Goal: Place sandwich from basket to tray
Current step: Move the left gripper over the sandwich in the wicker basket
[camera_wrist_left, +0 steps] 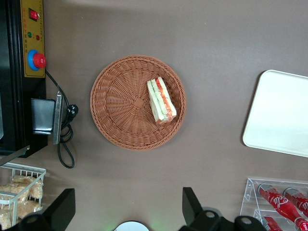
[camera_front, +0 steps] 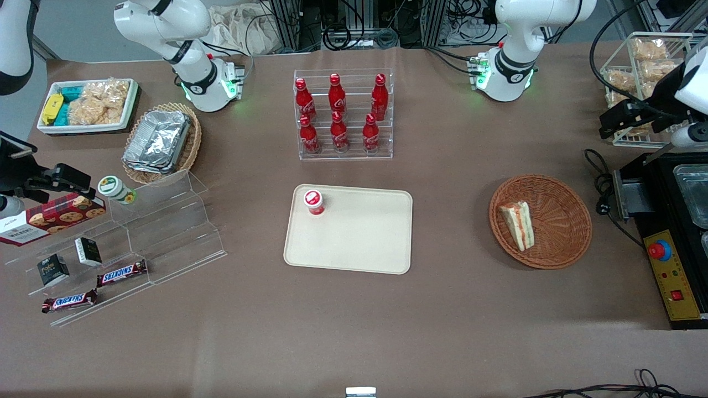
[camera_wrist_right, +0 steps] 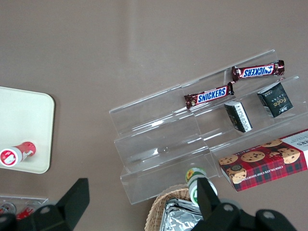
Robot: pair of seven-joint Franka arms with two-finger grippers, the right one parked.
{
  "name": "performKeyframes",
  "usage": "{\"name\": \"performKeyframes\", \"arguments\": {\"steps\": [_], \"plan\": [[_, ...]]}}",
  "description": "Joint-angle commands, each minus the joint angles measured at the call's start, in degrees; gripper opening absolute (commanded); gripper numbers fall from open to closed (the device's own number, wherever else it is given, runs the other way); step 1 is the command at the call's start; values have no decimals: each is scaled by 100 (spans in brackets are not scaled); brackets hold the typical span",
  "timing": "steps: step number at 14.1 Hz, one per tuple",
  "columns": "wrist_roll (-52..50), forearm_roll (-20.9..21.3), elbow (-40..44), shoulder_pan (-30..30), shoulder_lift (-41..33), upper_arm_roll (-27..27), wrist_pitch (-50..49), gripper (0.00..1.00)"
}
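The claw (camera_wrist_left: 126, 211) shows only its fingertips, the rest cropped.

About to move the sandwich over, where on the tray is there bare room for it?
The tray is bare except for a red bottle in the corner nearest the bottle rack. The sandwich lies in the basket. The gripper, open, hangs high near the wire rack.

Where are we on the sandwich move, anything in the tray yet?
Nothing moved yet. The sandwich lies in the basket. The tray holds only a red bottle. The gripper hangs open above the table beside the basket, holding nothing. Left: grasp, lift, carry, set down.
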Motion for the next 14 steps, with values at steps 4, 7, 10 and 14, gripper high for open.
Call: {"name": "performKeyframes", "arguments": {"steps": [4, 7, 10, 14], "plan": [[90, 91, 116, 61, 153, -61, 52, 100], [-24, 47, 134, 61, 337, -52, 87, 100], [-656, 48, 195, 26, 916, -78, 114, 100], [-876, -14, 178, -10, 1549, -104, 455, 100]]}}
